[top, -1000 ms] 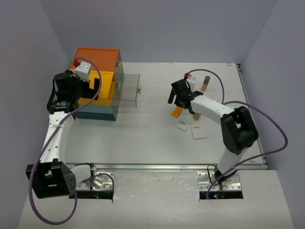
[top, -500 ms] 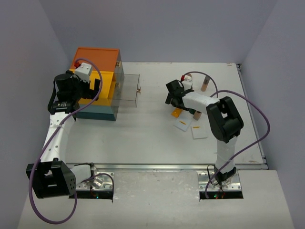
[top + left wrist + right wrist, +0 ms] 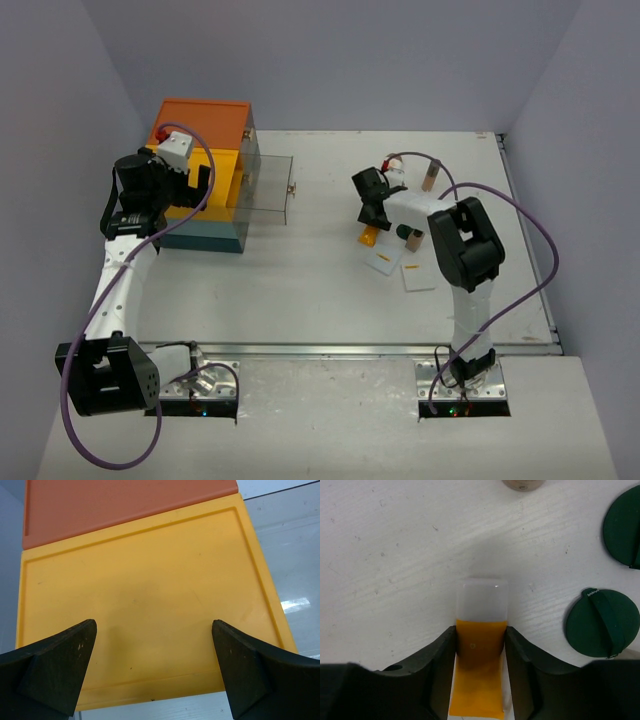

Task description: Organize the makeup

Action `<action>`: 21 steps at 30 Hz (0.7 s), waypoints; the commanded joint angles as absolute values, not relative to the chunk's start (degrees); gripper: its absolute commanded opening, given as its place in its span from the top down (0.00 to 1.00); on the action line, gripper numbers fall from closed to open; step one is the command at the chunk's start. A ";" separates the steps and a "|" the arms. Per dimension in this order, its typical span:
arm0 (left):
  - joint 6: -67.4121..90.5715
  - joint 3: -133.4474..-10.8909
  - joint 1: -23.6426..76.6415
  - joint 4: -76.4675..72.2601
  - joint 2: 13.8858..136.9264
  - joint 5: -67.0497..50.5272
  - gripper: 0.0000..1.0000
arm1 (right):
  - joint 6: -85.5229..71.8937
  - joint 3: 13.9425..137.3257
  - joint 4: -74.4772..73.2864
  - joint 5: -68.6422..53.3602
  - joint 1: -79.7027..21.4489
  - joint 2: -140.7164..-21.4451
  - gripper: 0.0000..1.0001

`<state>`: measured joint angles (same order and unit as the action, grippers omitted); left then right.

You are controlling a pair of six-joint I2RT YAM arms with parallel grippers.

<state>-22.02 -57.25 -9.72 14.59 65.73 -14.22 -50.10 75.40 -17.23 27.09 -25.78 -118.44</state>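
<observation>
The orange tube (image 3: 481, 645) lies flat on the bench (image 3: 300, 290), a little right of the middle, its clear cap pointing away from the right wrist camera. The right pincer (image 3: 481, 640) is closed narrow on it, one dark finger (image 3: 440, 665) pressed against each long side just behind the cap. From above, the tube (image 3: 370, 237) shows as an orange strip under that pincer (image 3: 372, 215).

Two green discs (image 3: 602, 622) lie on the bench just to one side of the tube, apart from it and from each other. Two white packets (image 3: 383, 262) lie flat towards the near edge from the tube, the closer one just beside its tail. A tan bottle (image 3: 431, 175) stands upright nearer the far edge, towards the far right corner.

Over by the left edge, the left pincer (image 3: 155, 665) hangs wide open above the yellow panel of the drawer box (image 3: 200, 175), gripping nothing. A clear drawer (image 3: 268, 185) juts out from the box towards the middle.
</observation>
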 commanded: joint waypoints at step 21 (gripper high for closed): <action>-20.74 -56.60 -10.11 13.36 63.98 -14.18 0.00 | -21.78 77.69 18.25 13.15 -41.78 -95.72 1.00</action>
